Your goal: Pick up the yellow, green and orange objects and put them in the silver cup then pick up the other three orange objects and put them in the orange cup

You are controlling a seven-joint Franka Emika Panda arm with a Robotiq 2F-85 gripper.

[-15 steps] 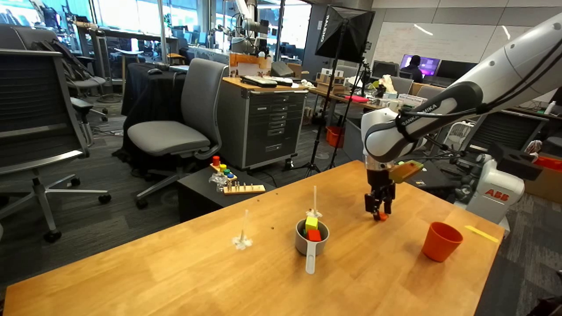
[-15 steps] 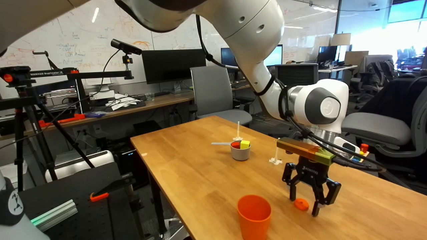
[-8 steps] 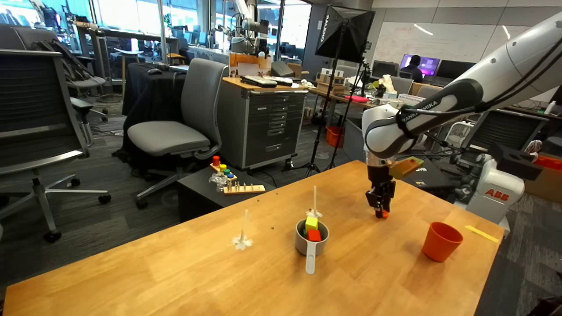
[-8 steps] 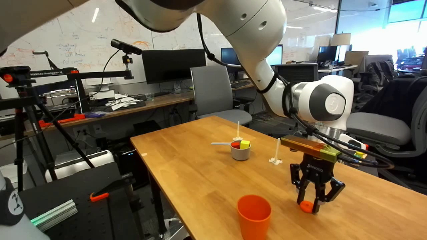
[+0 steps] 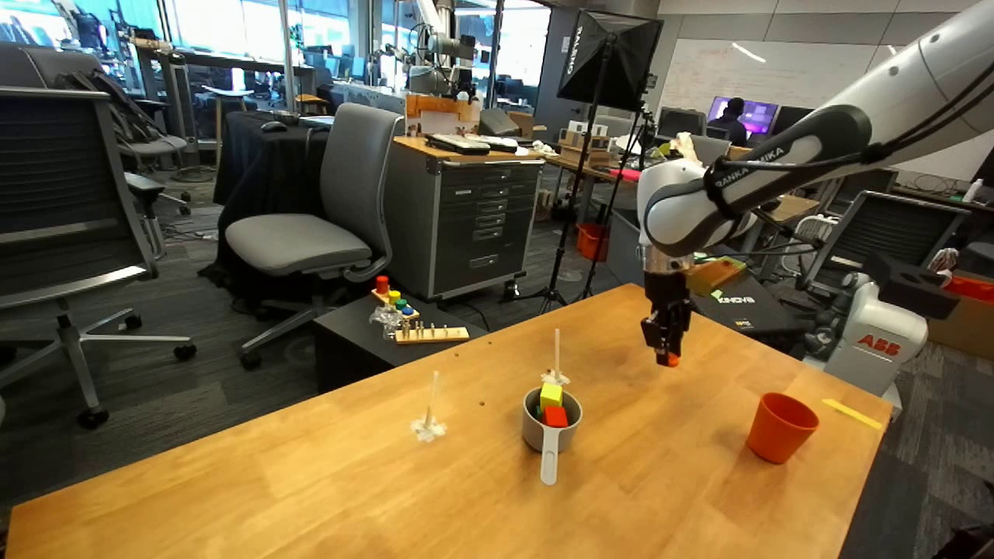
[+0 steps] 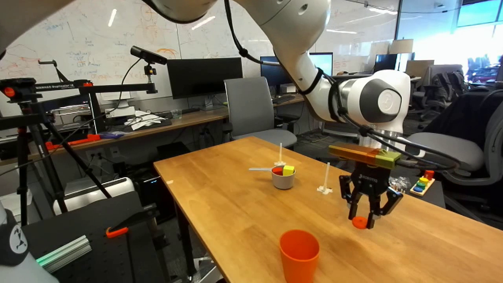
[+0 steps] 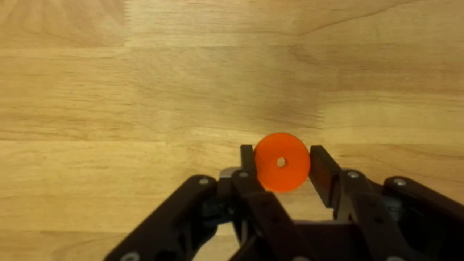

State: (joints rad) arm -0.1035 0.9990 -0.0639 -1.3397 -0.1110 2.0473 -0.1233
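An orange disc with a small hole in its centre sits between the fingertips of my gripper, which is shut on it. Both exterior views show the gripper pointing down over the table, the disc raised just off the wood. In the silver cup, a handled grey one, lie a yellow cube, a red-orange block and a sliver of the green object. The orange cup stands upright, apart from the gripper. The rest of the three orange objects are in plain view.
Two thin white pegs on taped bases, a near peg and a far peg, rise from the table close to the silver cup. A yellow tape strip marks the table beyond the orange cup. An ABB robot stands past the table edge.
The jaws have come together on the orange disc, and the gripper has lifted it from the table. Both cups and the blocks have kept their places.
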